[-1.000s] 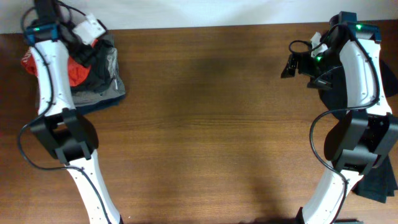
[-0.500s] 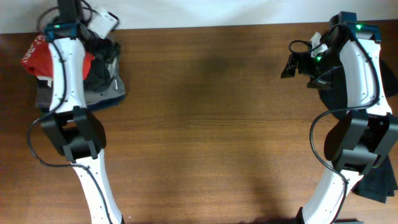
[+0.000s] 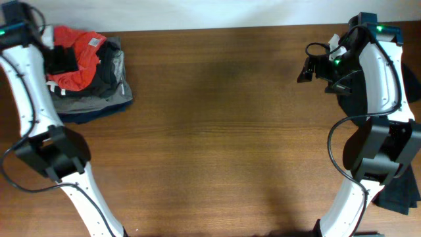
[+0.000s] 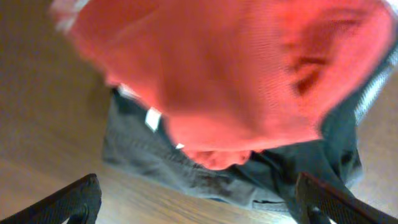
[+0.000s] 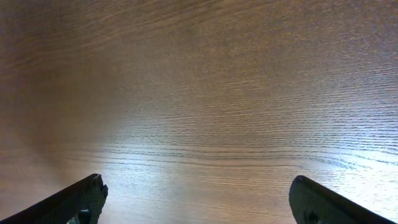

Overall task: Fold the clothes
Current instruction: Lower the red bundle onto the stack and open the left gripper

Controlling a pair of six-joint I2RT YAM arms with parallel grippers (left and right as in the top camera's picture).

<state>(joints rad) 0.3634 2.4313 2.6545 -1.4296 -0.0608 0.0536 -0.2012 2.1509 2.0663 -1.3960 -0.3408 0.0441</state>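
The clothes, a crumpled red-orange T-shirt (image 3: 82, 52), lie on top of a pile of dark garments at the table's far left corner. My left gripper (image 3: 64, 60) hovers over the shirt's left part, open and holding nothing. In the left wrist view the shirt (image 4: 230, 74) fills the upper frame, and the open left gripper (image 4: 199, 205) has both fingers wide apart at the bottom corners. My right gripper (image 3: 304, 71) is open above bare wood at the far right. The right wrist view shows this gripper (image 5: 196, 202) with only table between its fingers.
Under the shirt sits a stack of folded grey and navy garments (image 3: 105, 99), seen as dark cloth (image 4: 249, 180) in the left wrist view. A dark garment (image 3: 352, 99) lies beneath the right arm and another (image 3: 401, 191) at the lower right edge.
My left arm has swung out to the left. Its gripper now hangs over the red shirt, which shows more fully on top of the pile. The right arm has not moved.
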